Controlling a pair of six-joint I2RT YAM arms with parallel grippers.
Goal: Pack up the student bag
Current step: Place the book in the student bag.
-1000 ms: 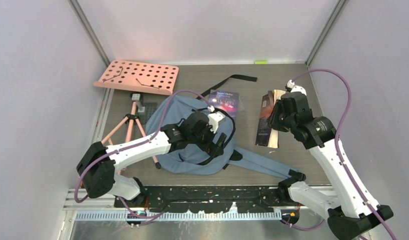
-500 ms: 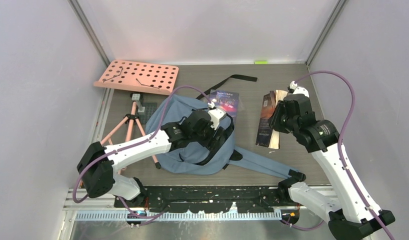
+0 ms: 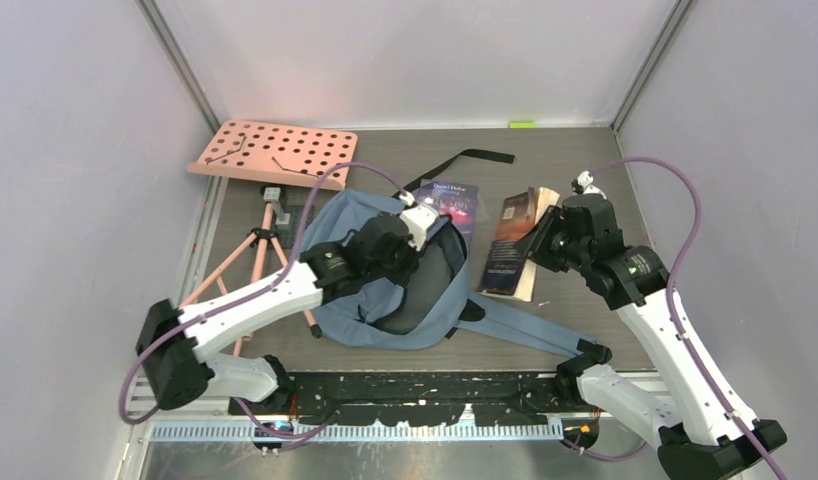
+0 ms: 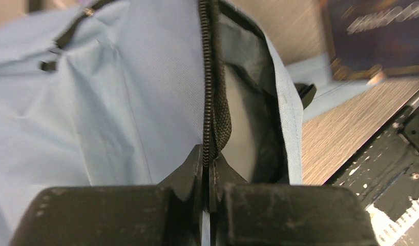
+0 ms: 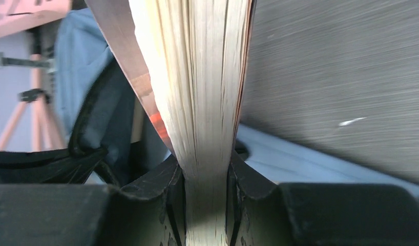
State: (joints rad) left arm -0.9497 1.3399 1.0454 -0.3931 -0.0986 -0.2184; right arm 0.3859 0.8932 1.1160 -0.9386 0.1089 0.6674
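Note:
The student bag [image 3: 370, 325] lies flat in the middle of the table, blue-grey, its mouth [image 3: 425, 285] gaping dark. My left gripper [image 3: 417, 232] is at the mouth's upper rim, shut on the black zipper edge [image 4: 208, 87] of the bag [image 4: 120, 102]; the left gripper [image 4: 207, 160] has its jaws pressed together on the zipper tape. My right gripper [image 3: 547, 245] is shut on a thick paperback book [image 3: 510, 245], held tilted just right of the bag. In the right wrist view the book [image 5: 197, 77] fills the right gripper [image 5: 206, 171].
A second dark-covered book [image 3: 451, 203] lies beside the bag's top edge. A pink perforated board [image 3: 275, 152] and a pink tripod [image 3: 257, 250] stand at the left. A black strap [image 3: 465, 158] trails behind; a blue shoulder strap [image 3: 525, 335] runs toward the right arm's base.
My left gripper closed on the zipper edge and drew it up and left, widening the bag's mouth. My right gripper carried the book left toward the bag.

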